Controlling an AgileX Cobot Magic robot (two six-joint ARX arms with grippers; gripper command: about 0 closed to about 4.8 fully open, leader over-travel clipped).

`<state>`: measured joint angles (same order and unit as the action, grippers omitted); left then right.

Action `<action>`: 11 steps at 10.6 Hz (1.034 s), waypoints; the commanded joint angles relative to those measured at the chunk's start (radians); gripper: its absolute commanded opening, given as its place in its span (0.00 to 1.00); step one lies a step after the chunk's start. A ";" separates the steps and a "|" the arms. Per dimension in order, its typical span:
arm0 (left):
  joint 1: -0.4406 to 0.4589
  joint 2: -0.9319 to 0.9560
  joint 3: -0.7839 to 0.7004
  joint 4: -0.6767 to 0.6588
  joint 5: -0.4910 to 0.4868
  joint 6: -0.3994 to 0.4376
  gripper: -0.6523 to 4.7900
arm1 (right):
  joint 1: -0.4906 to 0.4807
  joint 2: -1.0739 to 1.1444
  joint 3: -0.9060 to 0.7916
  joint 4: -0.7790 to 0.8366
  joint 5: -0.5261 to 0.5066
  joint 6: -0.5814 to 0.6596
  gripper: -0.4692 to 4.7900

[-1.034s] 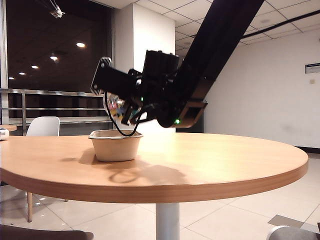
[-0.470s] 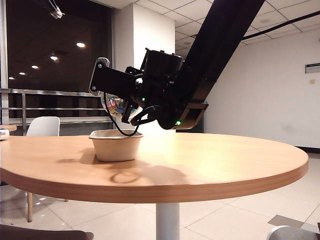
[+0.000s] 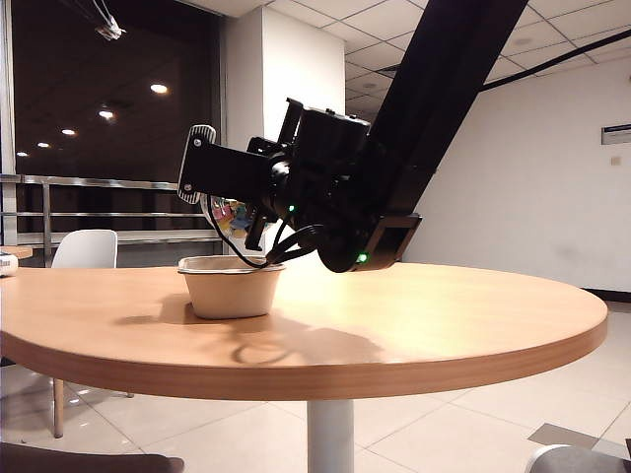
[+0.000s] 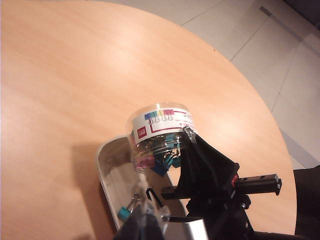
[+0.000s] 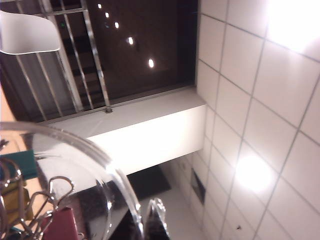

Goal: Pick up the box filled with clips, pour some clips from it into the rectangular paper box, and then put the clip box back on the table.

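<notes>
Overhead, right claw clamps the clear round jar above the beige pulp box — left claw just in sight.

One round table carries one beige paper box. One clear jar of clips hangs over that box, clamped in the right hand. One teal clip shows inside the paper box. One white chair stands at far left.

An office-like lounge at night: grid ceiling tiles, tiled floor, metal railing, dark windows, a round table, white chair.
</notes>
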<state>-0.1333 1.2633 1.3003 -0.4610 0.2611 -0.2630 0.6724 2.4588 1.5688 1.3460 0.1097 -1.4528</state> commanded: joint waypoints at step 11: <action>0.000 -0.003 0.005 0.002 0.001 0.005 0.11 | -0.024 -0.009 -0.005 0.066 -0.190 -0.180 0.08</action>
<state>-0.1333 1.2633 1.3003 -0.4679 0.2611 -0.2623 0.6472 2.4603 1.5616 1.3766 -0.0723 -1.6321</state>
